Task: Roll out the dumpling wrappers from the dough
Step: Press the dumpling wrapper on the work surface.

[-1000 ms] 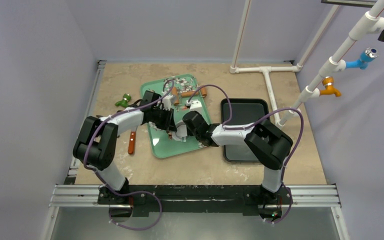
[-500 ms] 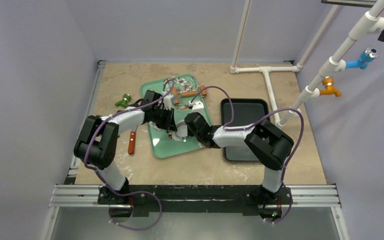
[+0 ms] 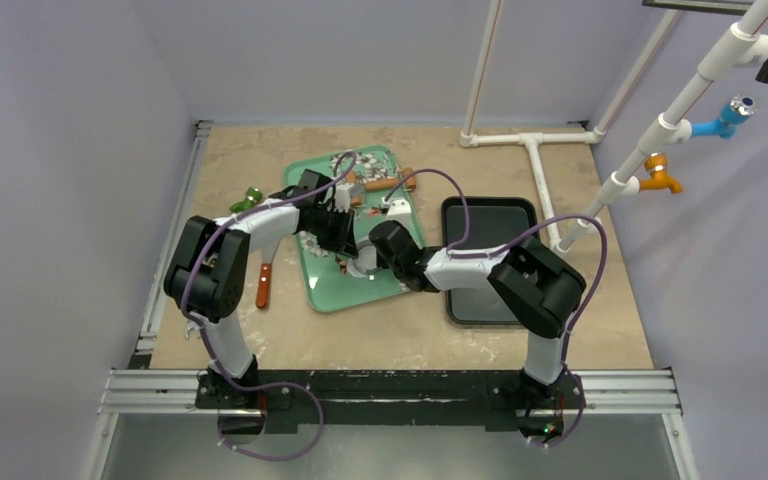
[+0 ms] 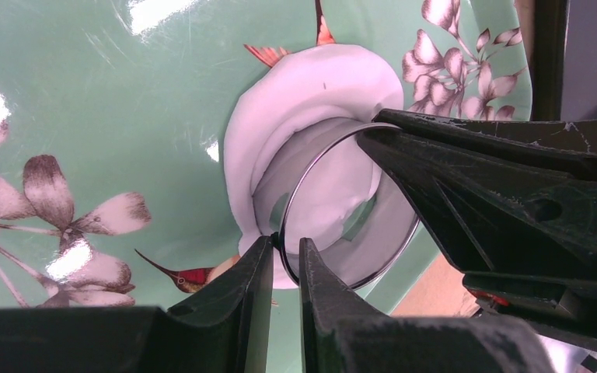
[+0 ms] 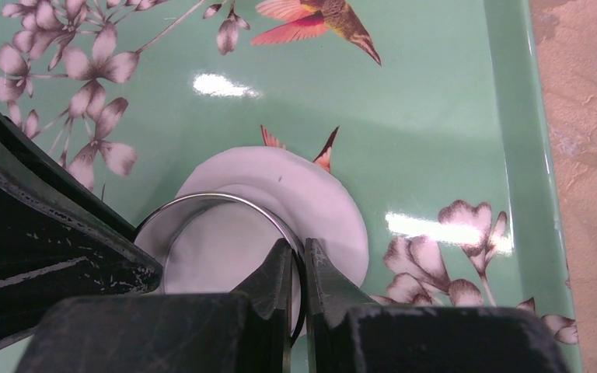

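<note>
Two grips act on the ring cutter (image 4: 276, 198): the left gripper (image 4: 284, 249) and right gripper (image 5: 297, 252) each pinch opposite sides of its rim, holding it level on the flattened dough (image 4: 319, 81) in the green tray (image 4: 85, 93).

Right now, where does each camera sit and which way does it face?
Top external: above and behind the robot, looking down; both arms over the green tray.
Left wrist: looks down past the left end effector pinching the ring cutter on the dough.
Right wrist: looks down; right end effector pinches another part of its rim.
Shared: both wrist views show ring cutter, dough and the other end effector.
</note>
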You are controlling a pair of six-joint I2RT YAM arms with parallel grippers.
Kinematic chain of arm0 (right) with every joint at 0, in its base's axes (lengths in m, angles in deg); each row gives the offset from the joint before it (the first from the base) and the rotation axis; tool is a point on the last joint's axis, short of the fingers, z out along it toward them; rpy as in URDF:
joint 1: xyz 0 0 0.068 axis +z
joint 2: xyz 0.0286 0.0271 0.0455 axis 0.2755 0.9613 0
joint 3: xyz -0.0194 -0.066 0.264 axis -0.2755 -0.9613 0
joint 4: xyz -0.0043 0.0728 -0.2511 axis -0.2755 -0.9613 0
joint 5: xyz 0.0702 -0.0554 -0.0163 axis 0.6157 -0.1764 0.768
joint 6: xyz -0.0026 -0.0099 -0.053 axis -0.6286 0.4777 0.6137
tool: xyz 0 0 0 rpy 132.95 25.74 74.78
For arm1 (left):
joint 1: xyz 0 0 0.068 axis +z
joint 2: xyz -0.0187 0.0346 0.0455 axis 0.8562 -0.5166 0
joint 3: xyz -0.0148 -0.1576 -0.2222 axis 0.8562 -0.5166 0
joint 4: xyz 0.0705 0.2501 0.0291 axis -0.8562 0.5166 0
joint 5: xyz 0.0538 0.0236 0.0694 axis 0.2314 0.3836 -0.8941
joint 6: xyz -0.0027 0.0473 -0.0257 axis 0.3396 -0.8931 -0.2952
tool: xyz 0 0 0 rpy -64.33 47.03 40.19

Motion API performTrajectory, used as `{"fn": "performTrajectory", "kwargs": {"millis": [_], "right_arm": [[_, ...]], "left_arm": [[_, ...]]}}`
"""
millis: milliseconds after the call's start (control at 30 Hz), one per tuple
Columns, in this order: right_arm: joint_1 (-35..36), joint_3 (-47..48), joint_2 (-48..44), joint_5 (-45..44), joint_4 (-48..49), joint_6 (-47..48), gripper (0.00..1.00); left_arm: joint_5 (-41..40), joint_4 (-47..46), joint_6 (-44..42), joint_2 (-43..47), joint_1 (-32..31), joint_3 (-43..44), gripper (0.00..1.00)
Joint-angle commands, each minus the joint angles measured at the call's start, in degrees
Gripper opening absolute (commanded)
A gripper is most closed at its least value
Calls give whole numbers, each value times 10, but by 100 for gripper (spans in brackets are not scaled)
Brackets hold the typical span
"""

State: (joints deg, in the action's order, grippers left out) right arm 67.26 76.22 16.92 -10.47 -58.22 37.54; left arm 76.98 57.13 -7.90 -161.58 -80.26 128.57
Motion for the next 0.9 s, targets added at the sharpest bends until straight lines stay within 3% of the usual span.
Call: {"fn": "performTrajectory", "kwargs": {"millis": [0,167,500,667,867], "right_arm": [[1,-29,29,42,-64,-60,0],[1,-15,-17,56,-104,-62,0],[-2,25,29,57,-140,-61,0],[2,-6,2,37,-158,-82,0],[4,-52,-19,99,-148,-125,0]], "left_arm": [[-15,34,-4,-46,-25,-43,0],[-6,37,5,-52,-9,-1,0],[-9,40,2,-62,7,31,0],[1,39,-2,-57,1,3,0],[26,36,11,-76,-10,13,0]]}}
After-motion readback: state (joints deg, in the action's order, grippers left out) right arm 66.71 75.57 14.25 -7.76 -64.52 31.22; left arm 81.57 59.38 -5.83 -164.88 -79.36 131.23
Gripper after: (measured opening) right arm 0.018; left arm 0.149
